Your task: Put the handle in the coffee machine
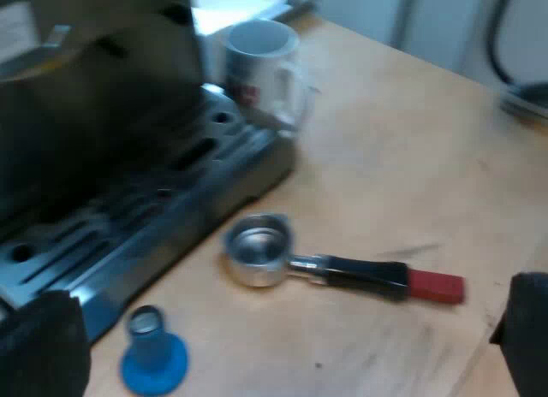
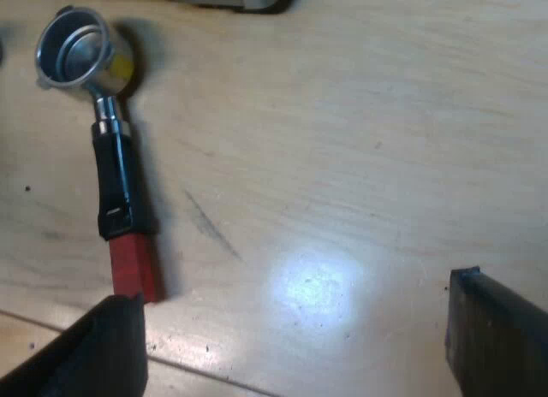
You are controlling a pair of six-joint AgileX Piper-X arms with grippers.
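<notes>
- Holder [image 1: 342, 273] lies loose on the wooden table [image 1: 411, 157], its basket opening up. The basket end is near the espresso machine [image 1: 103, 157] at the drip tray's edge, and the red handle end points away from it.
- My left gripper [image 1: 287, 328] hangs over the holder, jaws spread wide and empty.
- My right gripper [image 2: 291, 328] is wide and empty too, with one finger [image 2: 103, 337] just beside the holder's [image 2: 113, 170] red end.
- A blue tamper [image 1: 154, 354] stands beside the tray, near the basket.
- A white mug [image 1: 265, 68] sits at the tray's far end.

A pale wooden table [image 1: 402, 140] with a whitish wall [image 1: 428, 20] beyond its far edge; light leaves a bright glare [image 2: 312, 286] near a dark scuff [image 2: 210, 224] slanting ten-to-four o'clock
</notes>
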